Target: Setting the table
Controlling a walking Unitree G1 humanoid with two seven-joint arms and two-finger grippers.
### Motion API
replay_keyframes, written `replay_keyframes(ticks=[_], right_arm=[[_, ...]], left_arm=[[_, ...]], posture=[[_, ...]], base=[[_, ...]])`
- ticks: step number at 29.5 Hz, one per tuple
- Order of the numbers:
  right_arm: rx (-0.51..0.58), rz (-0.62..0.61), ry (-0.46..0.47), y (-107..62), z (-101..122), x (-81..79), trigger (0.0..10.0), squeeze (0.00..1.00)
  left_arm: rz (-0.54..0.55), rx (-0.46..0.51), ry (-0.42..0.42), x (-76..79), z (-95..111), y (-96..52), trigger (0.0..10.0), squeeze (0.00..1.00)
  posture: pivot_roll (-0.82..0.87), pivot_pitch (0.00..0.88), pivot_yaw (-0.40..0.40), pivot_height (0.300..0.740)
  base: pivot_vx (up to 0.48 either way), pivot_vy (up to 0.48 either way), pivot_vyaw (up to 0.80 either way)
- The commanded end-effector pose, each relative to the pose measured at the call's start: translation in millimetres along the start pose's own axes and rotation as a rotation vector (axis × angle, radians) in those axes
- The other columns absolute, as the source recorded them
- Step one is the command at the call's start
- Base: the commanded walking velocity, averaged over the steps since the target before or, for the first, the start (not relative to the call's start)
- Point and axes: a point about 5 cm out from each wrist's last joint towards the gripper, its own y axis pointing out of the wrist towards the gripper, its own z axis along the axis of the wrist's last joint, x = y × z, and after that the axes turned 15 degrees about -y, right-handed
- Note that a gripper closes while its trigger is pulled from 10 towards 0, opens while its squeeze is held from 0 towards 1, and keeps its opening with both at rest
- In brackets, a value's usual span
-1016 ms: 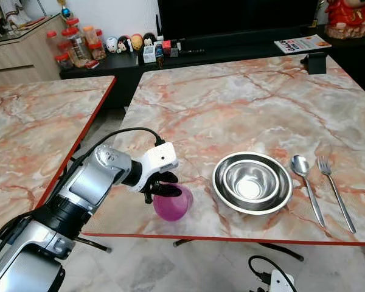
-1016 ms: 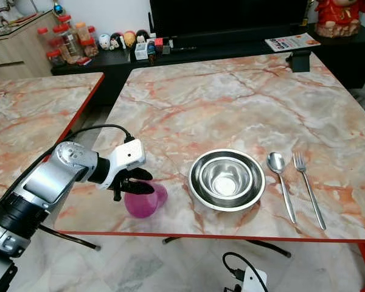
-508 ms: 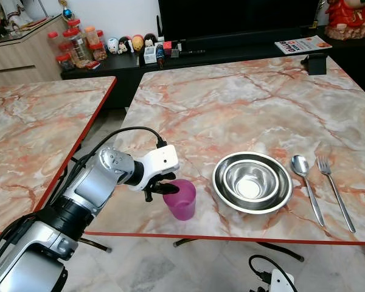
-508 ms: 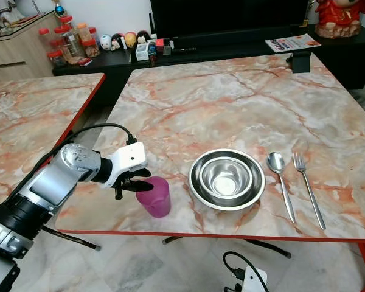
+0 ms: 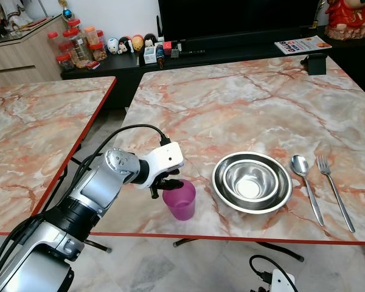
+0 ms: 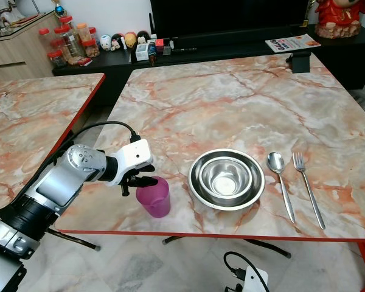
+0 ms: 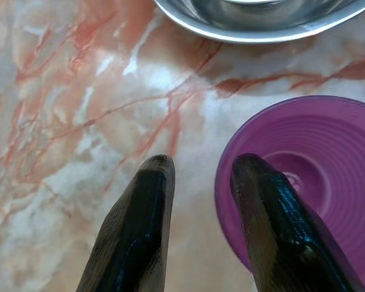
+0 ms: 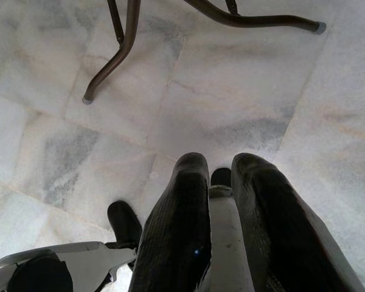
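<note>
A purple plastic cup (image 5: pixel 179 199) stands upright on the marble table (image 5: pixel 243 97) near its front edge, left of two nested steel bowls (image 5: pixel 252 181). A spoon (image 5: pixel 305 182) and a fork (image 5: pixel 333 188) lie side by side right of the bowls. My left gripper (image 5: pixel 168 182) hovers at the cup's left rim. In the left wrist view the left gripper (image 7: pixel 204 161) is open, one finger over the inside of the cup (image 7: pixel 316 176), the other outside, neither pinching the rim. My right gripper (image 8: pixel 222 167) hangs over the floor, fingers close together.
A second marble table (image 5: pixel 30 121) stands to the left across a narrow gap. A low black cabinet with jars (image 5: pixel 76 42) and small figures runs along the back. A magazine (image 5: pixel 301 44) and a black block (image 5: pixel 316 62) sit at the far right. Table legs (image 8: pixel 118 55) cross the tiled floor.
The cup went from tilted at the table's edge to upright on the table. The left gripper's fingers have since loosened from its rim and shifted slightly right.
</note>
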Motion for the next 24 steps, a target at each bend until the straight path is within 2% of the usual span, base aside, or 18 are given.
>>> replay_keyframes(ticks=[1,4,13,18,24], right_arm=[[-0.006,0.011,0.008,-0.5,-1,-4.3,10.0,0.0],[-0.004,0.011,0.008,-0.3,-1,-4.4,10.0,0.0],[0.002,0.009,0.01,0.2,1,-4.3,10.0,0.0],[0.002,0.008,0.011,0.4,2,-4.2,10.0,0.0],[0.004,0.008,0.011,0.6,3,-4.3,10.0,0.0]], left_arm=[[0.016,-0.009,0.014,-0.6,-3,-0.1,10.0,0.0],[0.026,-0.004,0.02,-1.2,-1,0.9,10.0,0.0],[-0.049,-0.02,0.029,9.9,-3,5.2,10.0,0.0],[-0.038,-0.025,0.033,8.5,-3,5.9,10.0,0.0],[0.012,-0.046,0.079,5.8,-4,9.9,10.0,0.0]], posture=[[-0.01,0.0,0.124,0.74],[-0.01,0.0,0.125,0.74],[-0.02,0.0,0.128,0.74],[-0.02,0.0,0.127,0.74],[-0.02,0.0,0.128,0.74]], base=[[0.0,0.0,0.0],[0.0,0.0,0.0],[0.0,0.0,0.0],[0.0,0.0,0.0],[0.0,0.0,0.0]])
